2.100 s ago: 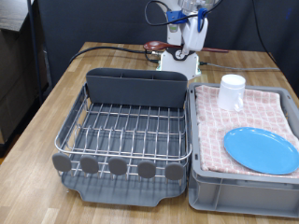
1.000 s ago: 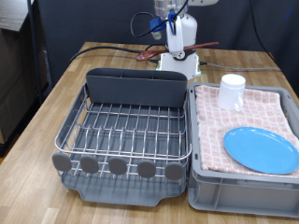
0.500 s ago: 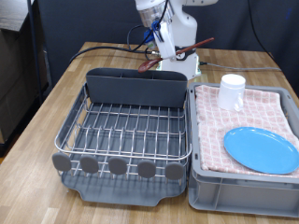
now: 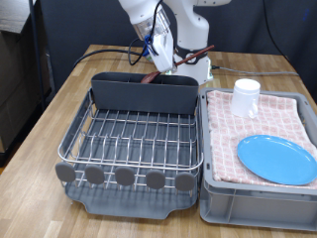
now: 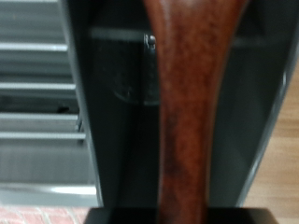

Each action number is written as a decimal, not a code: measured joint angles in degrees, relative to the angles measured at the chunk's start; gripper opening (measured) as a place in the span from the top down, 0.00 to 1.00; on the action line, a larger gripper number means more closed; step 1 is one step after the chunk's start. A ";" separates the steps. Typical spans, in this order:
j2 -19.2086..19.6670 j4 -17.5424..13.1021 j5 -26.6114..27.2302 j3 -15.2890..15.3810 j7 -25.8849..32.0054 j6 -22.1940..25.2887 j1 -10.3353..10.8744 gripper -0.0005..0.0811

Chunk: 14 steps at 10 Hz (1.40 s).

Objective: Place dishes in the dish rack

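My gripper [image 4: 164,47] is shut on the reddish-brown wooden spoon [image 4: 186,57] and holds it tilted just above the dark grey caddy [image 4: 144,91] at the far end of the dish rack [image 4: 134,139]. The spoon's lower end reaches the caddy's rim. In the wrist view the spoon's handle [image 5: 192,103] fills the middle, with the caddy's dark inside behind it. The white cup [image 4: 246,96] and the light-blue plate [image 4: 277,159] sit on the pink checkered cloth in the grey crate [image 4: 260,193] at the exterior view's right.
The rack's wire grid holds nothing. Round dark discs [image 4: 124,177] line its near edge. Cables [image 4: 109,52] trail across the wooden table behind the rack. The robot's white base [image 4: 191,67] stands just beyond the caddy.
The gripper has carried the spoon from behind the rack, forward and down, to the caddy's rim. Cup and plate have not moved.
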State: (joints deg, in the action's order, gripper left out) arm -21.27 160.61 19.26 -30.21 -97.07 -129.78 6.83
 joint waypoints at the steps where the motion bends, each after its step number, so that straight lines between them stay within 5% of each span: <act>1: 0.84 -0.02 0.11 -0.61 0.58 -1.25 0.00 0.88; 5: 3.79 -0.02 0.95 -2.22 2.10 -5.61 0.01 0.88; 6: 4.23 -0.02 0.94 -2.21 2.09 -6.25 0.01 0.79; 7: 4.40 -0.18 0.93 -2.08 2.04 -6.60 0.01 0.58; 8: 4.51 -0.24 0.83 -2.00 2.00 -6.60 0.01 0.58; 9: 4.61 -0.30 0.61 -1.78 1.76 -6.71 0.01 0.36; 10: 4.69 -0.34 -0.47 -1.14 0.74 -7.22 -0.10 0.36; 12: 4.83 -0.34 -5.23 1.24 -4.08 -8.13 -0.72 0.05; 14: 4.79 -0.59 -10.01 4.47 -10.77 -8.59 -1.34 0.02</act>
State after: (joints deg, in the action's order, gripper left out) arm -16.48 160.02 9.25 -25.74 -107.84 -138.37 5.50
